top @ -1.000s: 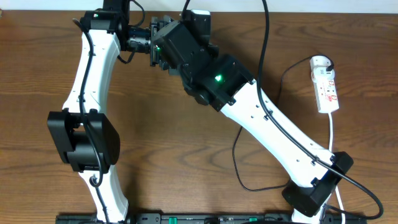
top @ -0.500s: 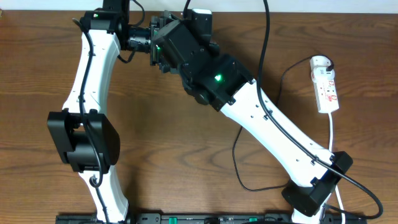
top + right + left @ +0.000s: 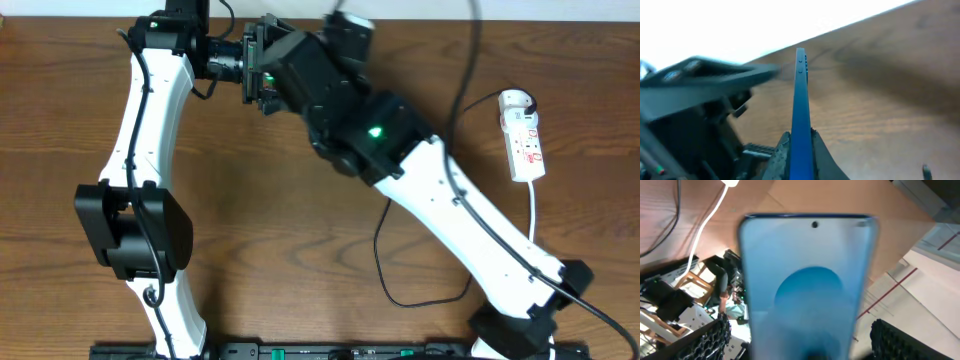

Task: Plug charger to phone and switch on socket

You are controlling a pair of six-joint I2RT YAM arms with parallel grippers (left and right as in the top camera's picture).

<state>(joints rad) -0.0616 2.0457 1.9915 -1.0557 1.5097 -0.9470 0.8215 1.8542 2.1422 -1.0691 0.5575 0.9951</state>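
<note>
A: So, how many?
B: One phone point(image 3: 807, 280), centre frame, pinched by the right gripper point(image 3: 801, 139). Left gripper point(image 3: 802, 339): hold unclear. One socket point(image 3: 524, 140) far right, markings unreadable. One charger point(image 3: 378, 255) upper right.

The left arm point(image 3: 165, 80) and the right arm point(image 3: 470, 215) are built alike, with glossy white link shells joined by bulky matte black joint housings point(image 3: 135, 228). Small dark screw holes dot the right arm's white shell. A thin black cable point(image 3: 137, 125) runs along each arm. Green indicator lights point(image 3: 376, 131) glow on the right arm's black housings. The left jaws' pads point(image 3: 710, 340) are black and finely ribbed.
</note>
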